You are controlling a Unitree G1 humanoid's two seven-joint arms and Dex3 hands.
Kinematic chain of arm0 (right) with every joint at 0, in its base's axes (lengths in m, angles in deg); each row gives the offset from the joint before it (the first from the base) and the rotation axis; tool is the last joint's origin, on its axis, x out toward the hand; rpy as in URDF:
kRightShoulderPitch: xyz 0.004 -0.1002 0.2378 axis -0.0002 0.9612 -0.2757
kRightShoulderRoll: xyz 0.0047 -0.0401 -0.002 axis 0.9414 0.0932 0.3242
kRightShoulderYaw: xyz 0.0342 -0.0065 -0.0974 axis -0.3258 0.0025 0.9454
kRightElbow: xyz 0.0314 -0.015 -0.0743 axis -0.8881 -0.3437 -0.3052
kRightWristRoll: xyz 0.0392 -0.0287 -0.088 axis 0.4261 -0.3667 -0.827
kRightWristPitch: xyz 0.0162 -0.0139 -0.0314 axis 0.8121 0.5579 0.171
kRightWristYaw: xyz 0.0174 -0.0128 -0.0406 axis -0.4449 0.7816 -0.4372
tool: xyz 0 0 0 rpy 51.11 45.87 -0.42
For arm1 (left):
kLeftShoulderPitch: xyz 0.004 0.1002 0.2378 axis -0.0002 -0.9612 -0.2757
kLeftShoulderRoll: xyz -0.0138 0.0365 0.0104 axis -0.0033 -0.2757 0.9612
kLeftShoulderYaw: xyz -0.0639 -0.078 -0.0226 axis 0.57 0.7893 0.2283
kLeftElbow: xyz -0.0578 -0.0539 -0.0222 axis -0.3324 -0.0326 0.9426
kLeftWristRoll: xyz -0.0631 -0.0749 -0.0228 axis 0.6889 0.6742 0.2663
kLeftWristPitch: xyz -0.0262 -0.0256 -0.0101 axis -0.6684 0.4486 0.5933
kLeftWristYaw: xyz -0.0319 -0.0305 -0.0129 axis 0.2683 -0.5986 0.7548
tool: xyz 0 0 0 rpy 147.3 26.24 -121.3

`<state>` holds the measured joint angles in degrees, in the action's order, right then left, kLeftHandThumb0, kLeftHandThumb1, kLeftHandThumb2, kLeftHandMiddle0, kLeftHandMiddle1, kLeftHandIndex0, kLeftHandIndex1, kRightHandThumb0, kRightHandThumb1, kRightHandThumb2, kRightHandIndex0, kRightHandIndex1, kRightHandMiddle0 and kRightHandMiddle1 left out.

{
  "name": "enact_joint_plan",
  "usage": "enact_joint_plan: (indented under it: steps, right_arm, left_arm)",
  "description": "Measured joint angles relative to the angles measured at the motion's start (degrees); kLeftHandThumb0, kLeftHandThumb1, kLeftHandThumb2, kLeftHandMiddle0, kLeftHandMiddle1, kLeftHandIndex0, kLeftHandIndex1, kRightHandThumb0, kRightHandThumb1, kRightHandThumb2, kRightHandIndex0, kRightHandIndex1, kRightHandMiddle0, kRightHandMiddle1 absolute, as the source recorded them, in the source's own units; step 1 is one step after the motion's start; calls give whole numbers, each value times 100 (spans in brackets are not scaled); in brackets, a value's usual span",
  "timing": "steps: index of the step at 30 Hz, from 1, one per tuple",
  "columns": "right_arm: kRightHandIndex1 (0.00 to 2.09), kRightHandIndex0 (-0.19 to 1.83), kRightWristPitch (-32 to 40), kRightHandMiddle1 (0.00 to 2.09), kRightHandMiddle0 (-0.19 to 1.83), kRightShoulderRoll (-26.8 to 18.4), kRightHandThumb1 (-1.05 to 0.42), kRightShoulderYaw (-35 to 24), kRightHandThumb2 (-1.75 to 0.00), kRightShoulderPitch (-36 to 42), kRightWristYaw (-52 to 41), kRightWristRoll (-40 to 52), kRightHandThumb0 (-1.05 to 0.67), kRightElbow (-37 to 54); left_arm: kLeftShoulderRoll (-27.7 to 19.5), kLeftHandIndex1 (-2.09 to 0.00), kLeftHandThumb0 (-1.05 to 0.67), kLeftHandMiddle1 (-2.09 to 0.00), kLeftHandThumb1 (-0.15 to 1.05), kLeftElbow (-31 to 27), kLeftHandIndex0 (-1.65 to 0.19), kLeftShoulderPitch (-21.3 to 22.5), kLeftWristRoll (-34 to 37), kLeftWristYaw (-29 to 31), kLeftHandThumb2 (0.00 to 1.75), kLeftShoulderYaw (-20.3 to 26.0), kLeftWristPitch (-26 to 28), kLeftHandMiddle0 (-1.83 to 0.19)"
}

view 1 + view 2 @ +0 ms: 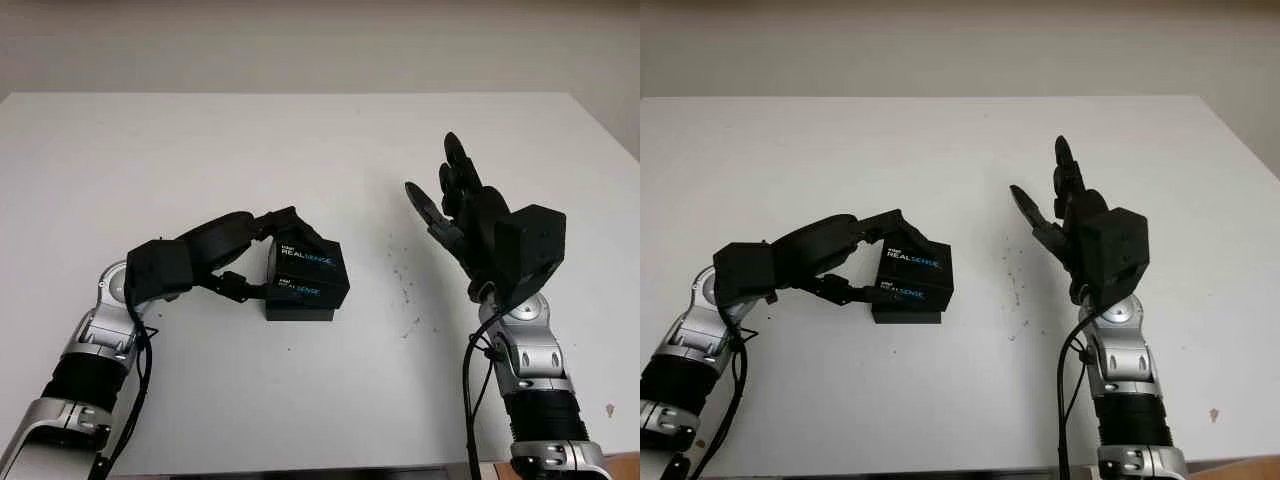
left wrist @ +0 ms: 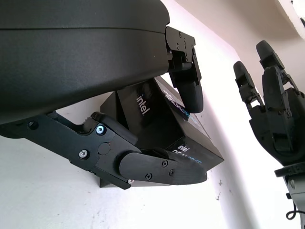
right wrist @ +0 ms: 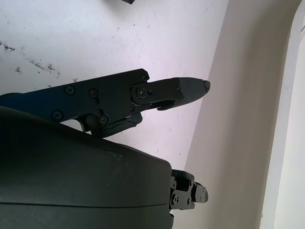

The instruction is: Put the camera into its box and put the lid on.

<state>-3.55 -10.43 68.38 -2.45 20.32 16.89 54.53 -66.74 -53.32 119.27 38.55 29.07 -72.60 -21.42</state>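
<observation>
A black box lid (image 1: 312, 262) with RealSense lettering sits tilted on top of the black box base (image 1: 300, 310), left of the table's middle. My left hand (image 1: 263, 256) is shut on the lid, fingers (image 2: 188, 88) over its far edge and thumb (image 2: 159, 172) against its near side. The inside of the box is hidden by the lid. My right hand (image 1: 450, 205) is open, raised above the table to the right of the box and apart from it; it shows in the left wrist view as the right hand (image 2: 271, 112).
The white table (image 1: 300, 150) runs back to a pale wall. Small dark specks (image 1: 405, 285) dot the surface between the box and my right arm. The table's front edge (image 1: 300, 472) runs well below the box in the view.
</observation>
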Motion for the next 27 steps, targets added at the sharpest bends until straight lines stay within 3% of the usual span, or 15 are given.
enact_joint_plan:
  steps: [1,4,7,17,27]
  right_arm:
    - [6,-8,-6,5,-5,-10,-105,-6,-21,-3,-8,-2,-50,-10]
    - [5,-9,-20,5,-6,-42,-105,-9,-21,-13,-29,-3,-50,-26]
    - [5,-8,-20,5,-6,-42,-105,-9,-21,-32,-35,-3,-50,-34]
    - [4,-11,97,5,-7,-42,-105,-34,-23,-47,-78,87,-48,-33]
    - [5,-11,96,5,-8,-56,-105,-35,-24,-77,-130,74,-48,-34]
  left_arm:
    - [-33,-209,-36,-209,87,-30,-51,0,-14,25,50,-6,5,-34]
    - [-112,-209,-34,-209,84,-135,-49,12,-55,85,53,-30,93,-3]
    - [-155,-209,-32,-209,81,-219,-48,18,-86,99,55,-40,194,9]
    - [-188,-209,-32,-209,76,-399,-51,-10,-172,69,68,-42,391,6]
    - [-294,-207,-29,-209,73,-829,-41,-155,-415,-87,65,-47,595,17]
